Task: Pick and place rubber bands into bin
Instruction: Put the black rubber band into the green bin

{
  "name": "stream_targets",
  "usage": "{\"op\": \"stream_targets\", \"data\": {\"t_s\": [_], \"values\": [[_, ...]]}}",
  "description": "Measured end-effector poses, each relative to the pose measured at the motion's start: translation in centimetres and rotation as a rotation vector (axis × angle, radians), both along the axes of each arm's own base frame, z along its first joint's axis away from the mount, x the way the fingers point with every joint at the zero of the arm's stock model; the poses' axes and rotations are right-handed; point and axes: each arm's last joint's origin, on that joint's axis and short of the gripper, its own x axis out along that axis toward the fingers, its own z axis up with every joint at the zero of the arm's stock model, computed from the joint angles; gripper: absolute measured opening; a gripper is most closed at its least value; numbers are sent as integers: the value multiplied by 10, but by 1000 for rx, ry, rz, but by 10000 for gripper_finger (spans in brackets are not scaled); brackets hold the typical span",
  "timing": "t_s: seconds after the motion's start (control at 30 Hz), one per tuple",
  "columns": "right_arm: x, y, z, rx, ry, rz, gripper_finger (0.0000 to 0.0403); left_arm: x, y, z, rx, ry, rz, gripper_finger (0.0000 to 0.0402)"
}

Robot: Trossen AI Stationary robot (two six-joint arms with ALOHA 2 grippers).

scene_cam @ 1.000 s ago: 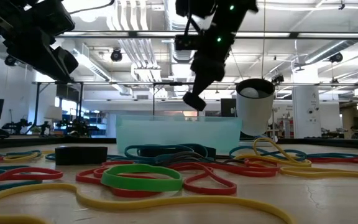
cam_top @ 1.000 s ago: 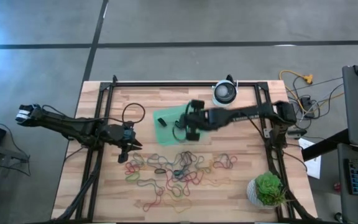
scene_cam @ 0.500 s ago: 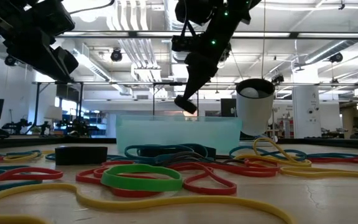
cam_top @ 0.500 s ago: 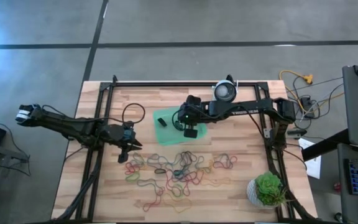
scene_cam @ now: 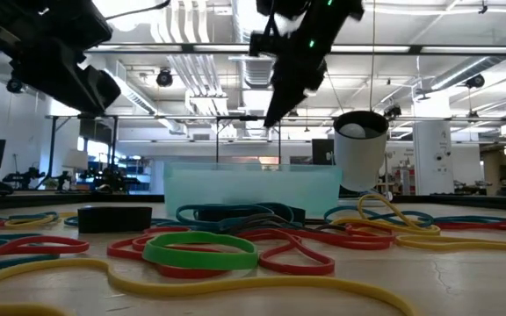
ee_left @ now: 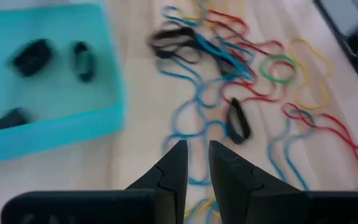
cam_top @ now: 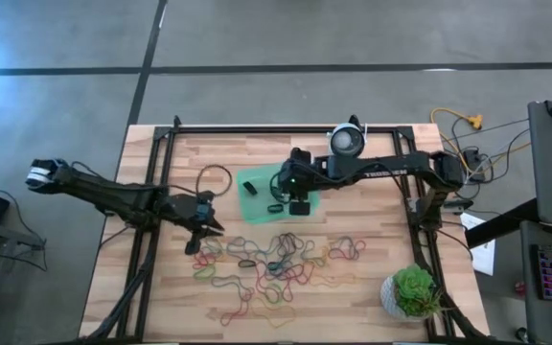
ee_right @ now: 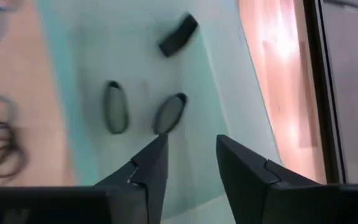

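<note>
The left gripper [cam_top: 200, 230] is hovering at the pile's nine o'clock edge, jaws nearly together and seemingly pinching nothing, aiming for a pick. The bands [cam_top: 274, 261] are lying scattered at six o'clock of the bin [cam_top: 257, 201]. The right gripper [cam_top: 278, 196] is hanging over the bin, jaws spread and empty, three black bands [ee_right: 169, 113] lying inside, so a drop looks done.

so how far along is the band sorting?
Early. Three black bands lie in the bin. The right tool is open and empty above it; the left tool holds nothing, over the pile, where most remain on the table.
</note>
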Motion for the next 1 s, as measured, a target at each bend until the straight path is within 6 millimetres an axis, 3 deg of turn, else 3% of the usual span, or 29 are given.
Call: {"op": "stream_targets", "data": {"t_s": [0.27, 0.53, 0.77, 1.0], "values": [[-35, 54, 53, 29, -100, 110, 130, 27, -16, -27, -3, 132, -49, 50], [-94, 105, 85, 13, -183, 126, 117, 54, -40, -33, 18, 191, -81, 50], [-150, 130, 76, -36, -254, 61, 114, 77, -65, -22, 64, 167, -105, 50], [-194, 139, 45, -23, -314, -3, 114, 94, -91, -21, 125, 175, -122, 50]]}}
